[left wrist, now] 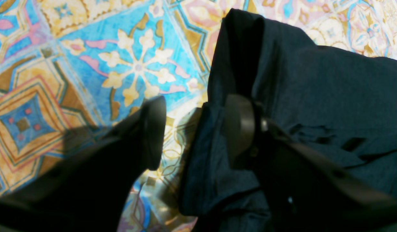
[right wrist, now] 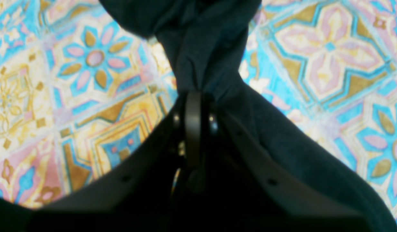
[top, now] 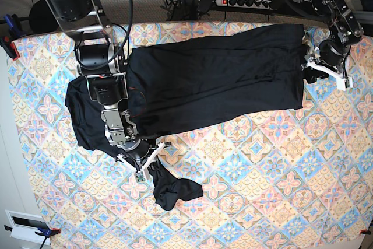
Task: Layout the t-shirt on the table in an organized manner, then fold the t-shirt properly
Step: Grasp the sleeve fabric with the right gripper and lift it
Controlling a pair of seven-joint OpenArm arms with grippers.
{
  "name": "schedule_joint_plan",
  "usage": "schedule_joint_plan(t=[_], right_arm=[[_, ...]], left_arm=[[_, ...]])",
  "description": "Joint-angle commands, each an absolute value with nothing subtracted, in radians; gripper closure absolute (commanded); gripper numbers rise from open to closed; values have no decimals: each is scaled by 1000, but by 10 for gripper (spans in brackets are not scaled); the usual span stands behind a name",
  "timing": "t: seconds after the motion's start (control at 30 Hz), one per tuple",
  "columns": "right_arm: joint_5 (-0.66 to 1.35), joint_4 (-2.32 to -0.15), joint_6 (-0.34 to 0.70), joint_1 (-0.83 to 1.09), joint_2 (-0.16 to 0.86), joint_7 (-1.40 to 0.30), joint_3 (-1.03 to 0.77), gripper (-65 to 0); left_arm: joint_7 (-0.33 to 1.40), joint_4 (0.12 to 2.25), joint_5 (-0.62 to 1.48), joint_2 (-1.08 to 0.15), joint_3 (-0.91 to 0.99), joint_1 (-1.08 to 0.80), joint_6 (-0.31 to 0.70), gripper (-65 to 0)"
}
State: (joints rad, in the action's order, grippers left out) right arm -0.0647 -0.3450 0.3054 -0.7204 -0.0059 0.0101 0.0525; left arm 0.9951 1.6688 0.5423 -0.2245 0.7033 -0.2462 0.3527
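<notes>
The black t-shirt (top: 215, 80) lies spread across the far half of the patterned table (top: 262, 173), with a bunched part (top: 175, 190) trailing toward the near left. My right gripper (top: 152, 164) is at that trailing part. In the right wrist view it (right wrist: 193, 96) is shut on a gathered twist of the t-shirt (right wrist: 204, 48) above the table (right wrist: 330, 64). My left gripper (top: 308, 73) is above the shirt's right edge. In the left wrist view it (left wrist: 196, 132) stands open, with the t-shirt (left wrist: 314, 80) edge lying well below its fingers.
A power strip (top: 245, 1) and cables lie behind the table's far edge. Clamps (top: 7, 45) hold the cloth at the left edge. The right arm's body (top: 99, 62) stands over the shirt's left side.
</notes>
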Motion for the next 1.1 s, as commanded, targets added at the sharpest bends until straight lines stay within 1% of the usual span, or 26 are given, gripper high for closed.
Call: schedule_joint_plan(t=[0.0,0.17,0.3,0.5,0.6,0.83,1.07], right_arm=[[-56,-366,306,-759,-7,42,51,0],[-56,-519,306,-740,-4,22,50,0],[-54,-662,306,-661,-1,-45,42,0],[-54,-865,306,-504,30,-105,42,0],[-54,-923,306,-452,54,-114,42,0],[-54,-1101,305,-300,56,-120,41,0],[-54,-1323,305,-202,56,-272,41,0]], left_arm=[[977,1685,555,-240,711,-242,357,-294],[977,1685,555,-240,711,-242,357,-294],[977,1685,555,-240,711,-240,357,-294],[977,1685,555,-240,711,-237,357,-294],[977,1685,553,-240,710,-237,357,-294],[977,1685,553,-240,710,-237,357,-294],[977,1685,553,-240,708,-236,357,-294]])
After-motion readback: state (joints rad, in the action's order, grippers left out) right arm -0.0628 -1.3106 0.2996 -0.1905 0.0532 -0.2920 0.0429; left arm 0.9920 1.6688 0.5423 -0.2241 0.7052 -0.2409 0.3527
